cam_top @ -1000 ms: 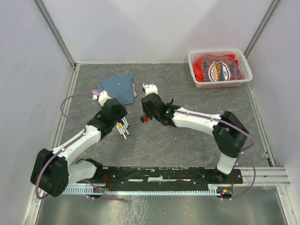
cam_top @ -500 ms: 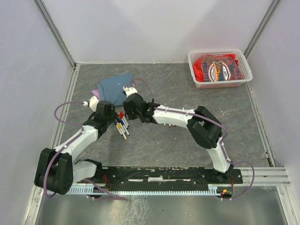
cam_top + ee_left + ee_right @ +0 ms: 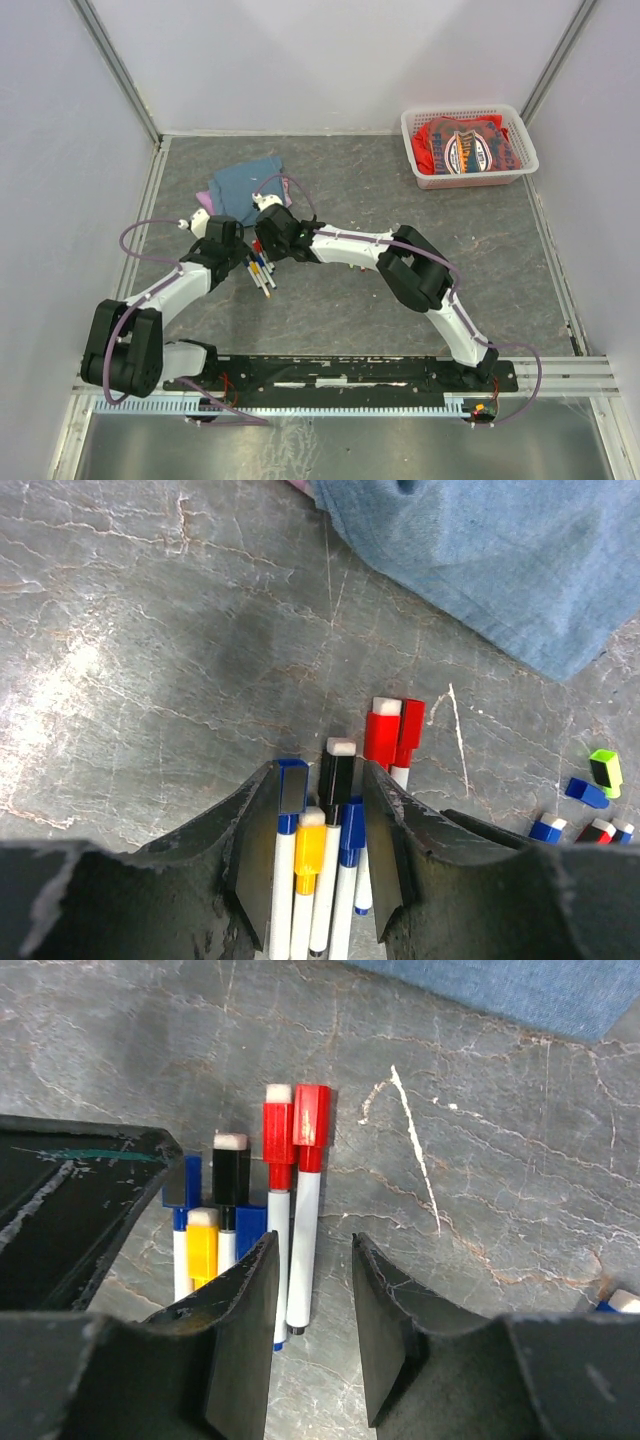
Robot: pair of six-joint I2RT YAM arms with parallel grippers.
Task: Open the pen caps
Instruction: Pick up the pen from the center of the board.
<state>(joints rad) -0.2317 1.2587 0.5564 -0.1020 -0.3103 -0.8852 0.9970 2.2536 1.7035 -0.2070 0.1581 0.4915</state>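
**Two arms converging on the pens.** The right gripper, over bare table well to the right of the cloth a second ago, is now crowding in beside the left gripper. Both are working above the pens, which are lying bunched just on the near side of the cloth. The left arm has come down and is still shifting, and its jaws are drawing in a little.

That is putting both tools on one bundle, seemingly setting up a two-handed pull, with one pinning a barrel while the other tugs a cap.

The left gripper is standing partly open and straddling four pens, with a blue cap, black cap and yellow cap between its jaws. Whether it is pressing them yet is unclear. The right gripper is gaping moderately wide and carrying nothing. The tail of one pen is lying in its gap, with the red caps pointing toward the cloth.

Every pen in the bunch is wearing its cap. A few small coloured pieces, possibly loose caps, are lying just off the cloth's near edge.
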